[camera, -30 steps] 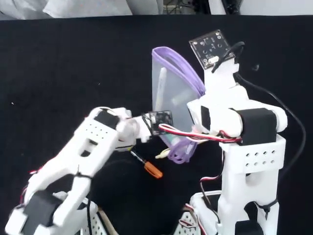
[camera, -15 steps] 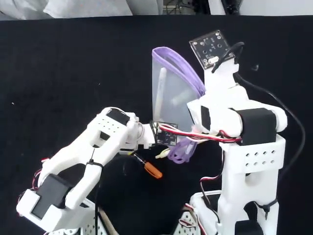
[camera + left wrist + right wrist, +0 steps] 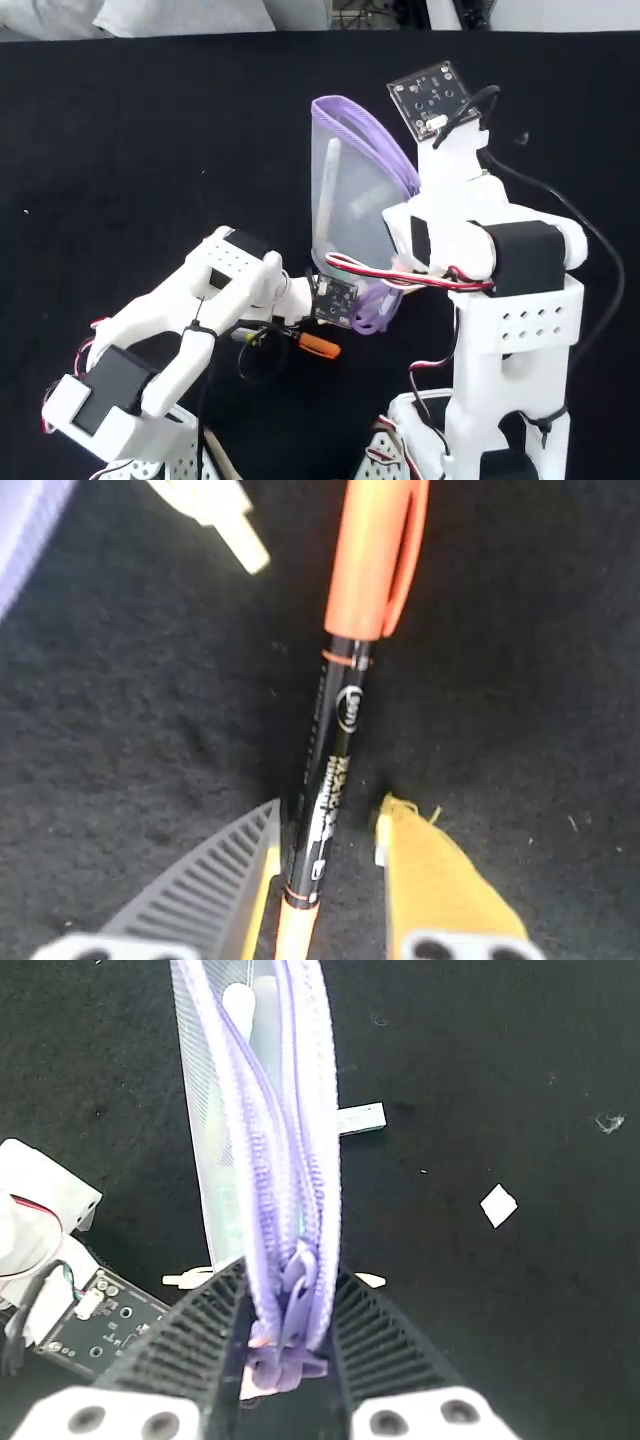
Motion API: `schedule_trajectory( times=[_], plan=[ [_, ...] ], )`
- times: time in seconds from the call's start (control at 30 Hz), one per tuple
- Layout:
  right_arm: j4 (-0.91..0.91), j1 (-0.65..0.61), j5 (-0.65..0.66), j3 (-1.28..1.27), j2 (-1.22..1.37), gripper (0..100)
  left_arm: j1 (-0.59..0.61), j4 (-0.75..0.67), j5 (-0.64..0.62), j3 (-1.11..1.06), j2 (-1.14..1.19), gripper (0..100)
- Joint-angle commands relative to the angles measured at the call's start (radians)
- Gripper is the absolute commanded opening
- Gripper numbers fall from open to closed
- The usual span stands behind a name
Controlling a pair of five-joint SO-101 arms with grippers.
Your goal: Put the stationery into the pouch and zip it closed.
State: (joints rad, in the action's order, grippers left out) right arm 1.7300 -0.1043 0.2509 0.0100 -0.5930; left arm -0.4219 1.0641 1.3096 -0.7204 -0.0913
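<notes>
A translucent pouch (image 3: 355,200) with a purple zip stands upright on the black table, and a white stick (image 3: 328,190) shows inside it. My right gripper (image 3: 285,1330) is shut on the pouch (image 3: 270,1160) at the lower end of its zip. A black pen with an orange cap (image 3: 318,345) lies on the table just in front of the pouch. My left gripper (image 3: 325,820) is down at the table, open, with the pen (image 3: 345,710) lying between its fingers, close against the grey finger (image 3: 235,865).
A cream-coloured piece (image 3: 210,510) lies beyond the pen's cap, near the pouch. A small white block (image 3: 360,1118) and a white scrap (image 3: 497,1205) lie on the black cloth (image 3: 150,130) beside the pouch. The right arm's base (image 3: 510,330) stands close by.
My left arm has lowered and swung toward the table, bringing its fingers around the pen. The pen has turned from slanted to nearly level. The pouch and right arm stayed put.
</notes>
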Motion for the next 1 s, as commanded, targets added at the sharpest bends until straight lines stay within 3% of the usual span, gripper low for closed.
schedule_trajectory(
  times=[0.0, 0.17, 0.53, 0.73, 0.97],
  plan=[
    [0.011, 0.02, -0.008, 0.004, -0.027, 1.2, -0.005, 0.009, 0.011, 0.025, -0.006, 16],
    [0.011, 0.02, -0.008, 0.004, -0.027, 1.2, 0.002, 0.009, 0.008, 0.025, -0.012, 2],
    [0.014, 0.02, -0.008, 0.004, -0.027, 1.2, 0.047, 0.021, 0.003, 0.016, -0.069, 3],
    [0.014, 0.015, -0.008, 0.004, -0.027, 1.2, 0.117, 0.091, -0.086, 0.018, -0.308, 3],
    [0.006, 0.011, 0.0, -0.036, -0.025, 1.3, 0.179, 0.018, -0.282, 0.005, -0.678, 3]
  ],
)
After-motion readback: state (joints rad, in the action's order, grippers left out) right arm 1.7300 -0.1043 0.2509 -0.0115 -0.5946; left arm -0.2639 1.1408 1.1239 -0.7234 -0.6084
